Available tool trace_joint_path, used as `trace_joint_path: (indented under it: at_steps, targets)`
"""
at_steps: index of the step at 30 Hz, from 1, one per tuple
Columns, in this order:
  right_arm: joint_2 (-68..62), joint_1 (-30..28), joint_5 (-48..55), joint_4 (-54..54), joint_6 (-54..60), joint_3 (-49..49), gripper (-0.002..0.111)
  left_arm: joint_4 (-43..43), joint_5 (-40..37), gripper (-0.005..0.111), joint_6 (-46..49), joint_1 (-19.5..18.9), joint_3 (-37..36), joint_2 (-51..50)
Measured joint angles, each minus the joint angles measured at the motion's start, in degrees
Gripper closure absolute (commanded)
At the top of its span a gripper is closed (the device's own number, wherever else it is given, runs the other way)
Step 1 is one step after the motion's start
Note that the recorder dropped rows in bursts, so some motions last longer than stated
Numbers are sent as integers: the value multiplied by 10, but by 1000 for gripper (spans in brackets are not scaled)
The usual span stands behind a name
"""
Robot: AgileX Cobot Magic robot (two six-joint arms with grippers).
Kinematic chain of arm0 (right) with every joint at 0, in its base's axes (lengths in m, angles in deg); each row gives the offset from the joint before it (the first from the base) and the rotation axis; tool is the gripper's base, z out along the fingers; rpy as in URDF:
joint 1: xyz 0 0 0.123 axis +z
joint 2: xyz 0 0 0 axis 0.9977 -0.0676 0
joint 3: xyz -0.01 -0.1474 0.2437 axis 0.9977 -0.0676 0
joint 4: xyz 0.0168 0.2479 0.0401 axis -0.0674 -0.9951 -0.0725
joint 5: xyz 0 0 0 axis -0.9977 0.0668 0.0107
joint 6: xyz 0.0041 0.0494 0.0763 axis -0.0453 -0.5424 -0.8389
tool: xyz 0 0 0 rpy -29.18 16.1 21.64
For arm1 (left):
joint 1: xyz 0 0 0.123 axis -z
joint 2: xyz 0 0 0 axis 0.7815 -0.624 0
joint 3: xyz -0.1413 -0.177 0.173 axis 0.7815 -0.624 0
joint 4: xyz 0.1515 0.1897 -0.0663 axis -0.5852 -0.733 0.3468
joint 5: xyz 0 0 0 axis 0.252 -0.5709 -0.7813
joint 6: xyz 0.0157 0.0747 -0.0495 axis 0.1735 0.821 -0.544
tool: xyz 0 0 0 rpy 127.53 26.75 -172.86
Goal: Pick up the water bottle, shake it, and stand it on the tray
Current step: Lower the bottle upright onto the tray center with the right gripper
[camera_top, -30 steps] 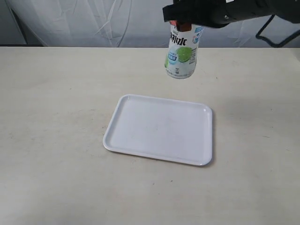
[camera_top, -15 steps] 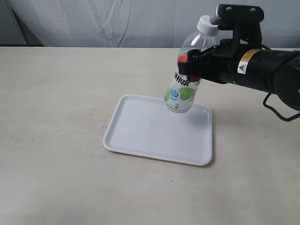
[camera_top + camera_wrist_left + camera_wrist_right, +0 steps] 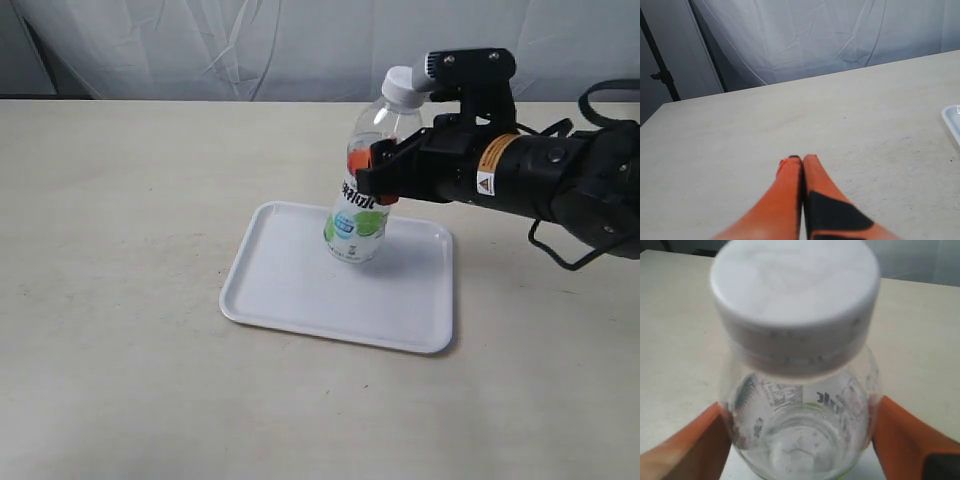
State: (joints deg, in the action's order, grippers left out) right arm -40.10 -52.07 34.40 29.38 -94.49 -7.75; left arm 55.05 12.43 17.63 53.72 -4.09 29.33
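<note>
Water bottle – small, clear plastic, white screw cap in place. A white label is carried on the lower body, with a green circle, blue marks and dark lettering. The clear upper part is seen through; no liquid level can be made out. The bottle is held tilted, cap leaning toward the far right and base toward the near left, and is clamped at mid-body by the right gripper. The base is seen low over the tray's far-right part; contact cannot be confirmed.

Tray – flat, white, rectangular, rounded corners, low raised rim. It is laid flat on the table, slightly skewed, much wider than the bottle.
</note>
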Motion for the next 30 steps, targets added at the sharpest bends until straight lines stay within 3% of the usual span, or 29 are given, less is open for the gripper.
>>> trace_joint_path:
  at_steps: [13,15,18,21,23,30]
  targets:
    - [-22,35,2,81,-16,0,108,0,0,106,0,0,0,0]
    - [-22,35,4,81,-16,0,99,0,0,106,0,0,0,0]
    - [-22,35,7,81,-16,1,73,0,0,106,0,0,0,0]
    - [-22,35,9,81,-16,2,38,0,0,106,0,0,0,0]
    - [-22,35,9,81,-16,2,23,0,0,106,0,0,0,0]
    - [-23,38,32,81,-19,2,20,0,0,106,0,0,0,0]
